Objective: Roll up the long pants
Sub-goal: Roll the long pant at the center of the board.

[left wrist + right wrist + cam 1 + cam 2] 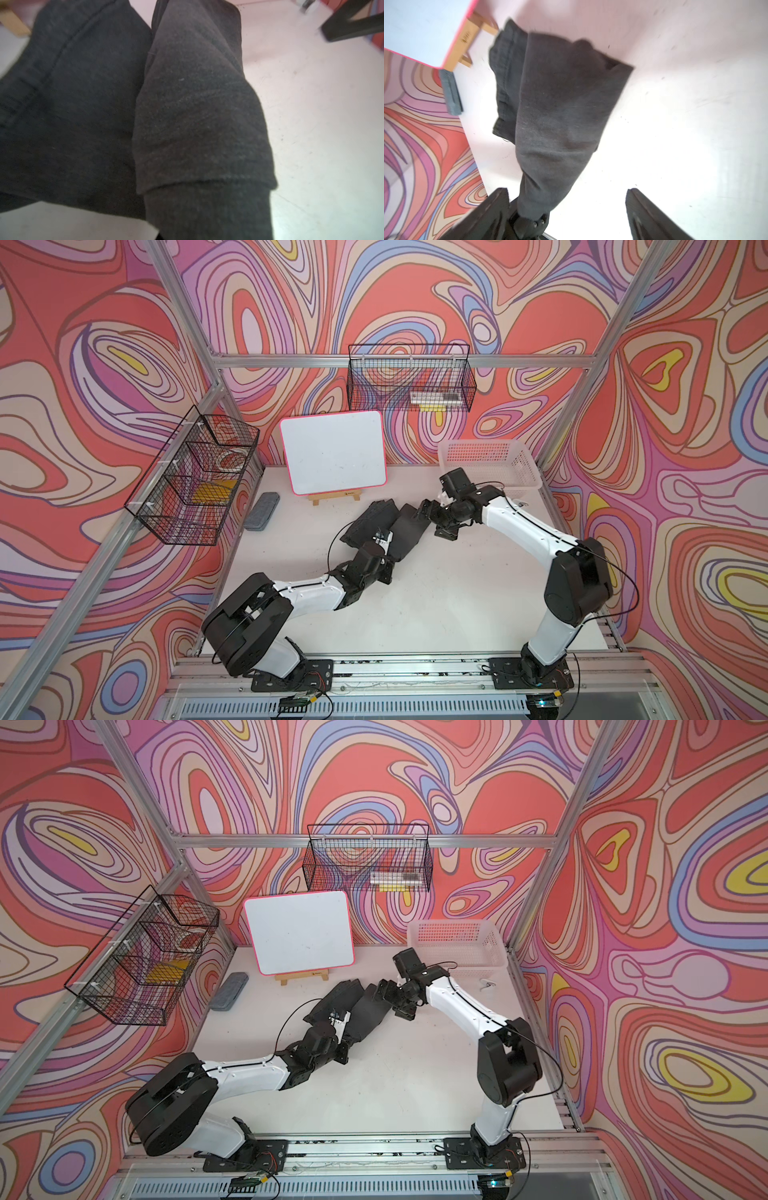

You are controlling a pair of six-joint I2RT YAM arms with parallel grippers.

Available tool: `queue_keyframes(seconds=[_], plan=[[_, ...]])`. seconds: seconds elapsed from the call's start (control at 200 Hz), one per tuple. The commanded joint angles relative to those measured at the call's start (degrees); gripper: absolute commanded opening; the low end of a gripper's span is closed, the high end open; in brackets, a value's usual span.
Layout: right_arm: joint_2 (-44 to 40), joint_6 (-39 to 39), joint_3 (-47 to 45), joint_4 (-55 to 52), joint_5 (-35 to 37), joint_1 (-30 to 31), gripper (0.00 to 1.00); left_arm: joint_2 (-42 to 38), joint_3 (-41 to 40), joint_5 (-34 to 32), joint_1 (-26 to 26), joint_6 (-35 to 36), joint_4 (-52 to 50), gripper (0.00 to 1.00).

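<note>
The long pants point(409, 526) point(370, 1011) lie folded in a dark charcoal bundle at the middle of the white table. My left gripper point(384, 537) point(338, 1019) sits low over their near part. In the left wrist view the cloth point(197, 124) fills the picture and hides the jaws, which are shut on it. My right gripper point(432, 520) point(392, 999) is at the bundle's far right end and stands open. In the right wrist view point(566, 190) the pants point(560, 104) lie beyond its spread fingers point(643, 207), which hold nothing.
A whiteboard on a small wooden easel point(332, 452) stands just behind the pants. A grey eraser point(262, 510) lies to its left. The white plastic basket point(490, 464) is at the back right. Black wire baskets hang on the left point(195, 477) and back point(409, 377) walls.
</note>
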Motion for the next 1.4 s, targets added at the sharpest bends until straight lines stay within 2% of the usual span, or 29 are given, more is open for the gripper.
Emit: queue_keyframes(seconds=[0.0, 0.02, 0.1, 0.165, 0.215, 0.3, 0.431, 0.496, 0.536, 0.606, 0.626, 0.651, 0.686, 0.731, 0.781, 0.786, 0.801, 0.836, 0.906, 1.042, 1.202, 1.312, 1.392], plan=[[-2.7, -1.6, -6.2, 2.2, -2.2, -1.4, 0.94, 3.9, -4.3, 17.9, 1.9, -25.3, 17.8, 0.0], [-3.3, -0.5, -8.1, 4.2, -3.1, -1.3, 0.98, 5.3, -5.0, 19.1, 2.1, -28.2, 21.4, 0.0], [-5.3, 4.5, -15.3, 13.4, -4.3, -0.5, 0.98, 11.5, -6.9, 21.8, 2.2, -38.4, 35.1, 0.0], [-5.7, 6.0, -17.6, 18.0, -2.0, 1.3, 0.98, 15.7, -7.5, 22.6, 1.7, -43.1, 42.2, 0.0], [-4.5, 6.4, -17.7, 20.5, -1.2, 2.7, 0.98, 17.5, -7.8, 22.6, 1.4, -44.2, 44.9, 0.0], [-0.6, 6.7, -16.5, 22.8, -0.2, 4.0, 0.98, 17.2, -7.2, 23.6, 1.2, -43.6, 42.7, 0.0], [5.4, 6.2, -15.0, 29.4, 0.7, 4.6, 0.98, 11.1, -4.5, 24.8, 0.5, -38.8, 28.9, 0.0], [9.5, 5.1, -11.4, 27.9, 1.5, 4.6, 0.97, 8.1, -3.4, 25.3, 0.4, -36.1, 22.5, 0.0], [12.0, 4.4, -8.7, 25.6, 2.1, 4.5, 0.91, 6.7, -3.7, 25.1, 0.4, -35.8, 21.4, 0.0], [15.1, 5.3, -6.4, 23.1, 2.2, 4.6, 0.71, 4.8, -3.3, 25.2, 0.5, -35.1, 17.3, 0.0], [15.6, 5.7, -6.0, 22.7, 2.3, 4.8, 0.61, 4.1, -3.2, 24.7, 0.4, -34.7, 15.6, 0.08], [16.1, 6.1, -5.4, 21.5, 2.9, 5.0, 0.41, 3.1, -3.2, 24.1, 0.4, -34.2, 13.7, 0.21], [16.5, 6.1, -4.3, 19.1, 4.5, 5.6, 0.23, 1.5, -2.9, 23.2, 0.4, -32.5, 10.3, 0.29], [17.1, 5.3, -2.0, 14.6, 6.7, 6.7, 0.13, -1.8, -1.6, 20.7, 0.2, -28.9, 1.4, 0.41], [17.7, 4.6, 0.5, 9.7, 9.5, 8.1, 0.1, -6.0, 2.3, 16.9, -0.2, -23.1, -9.3, 0.85], [17.7, 4.5, 0.7, 9.2, 9.8, 8.3, 0.09, -6.5, 2.6, 16.3, -0.3, -22.4, -10.7, 0.92], [17.8, 4.5, 1.4, 7.8, 10.5, 8.5, 0.07, -7.8, 3.4, 14.6, -0.4, -20.4, -13.7, 0.98], [18.0, 4.8, 2.2, 5.3, 12.4, 9.1, 0.03, -10.9, 5.5, 10.1, -1.0, -16.2, -22.1, 0.99], [18.2, 5.4, 3.2, 1.3, 15.7, 9.6, 0.02, -16.3, 8.7, 0.7, -1.5, -9.9, -34.3, 0.99], [19.9, 5.2, 7.4, -5.9, 19.3, 10.1, 0.01, -23.3, 12.1, -17.0, -4.6, 0.9, -48.0, 0.99], [22.0, 6.0, 13.5, -10.6, 19.1, 11.2, 0.03, -18.5, 14.9, -30.2, -15.0, 16.9, -46.6, 0.99], [23.1, 6.5, 15.8, -12.2, 18.5, 11.5, 0.04, -13.5, 13.8, -38.3, -20.9, 26.4, -36.6, 0.99], [23.4, 6.7, 16.3, -12.1, 18.2, 11.9, 0.04, -10.0, 13.0, -39.5, -22.5, 31.3, -30.0, 0.99]])
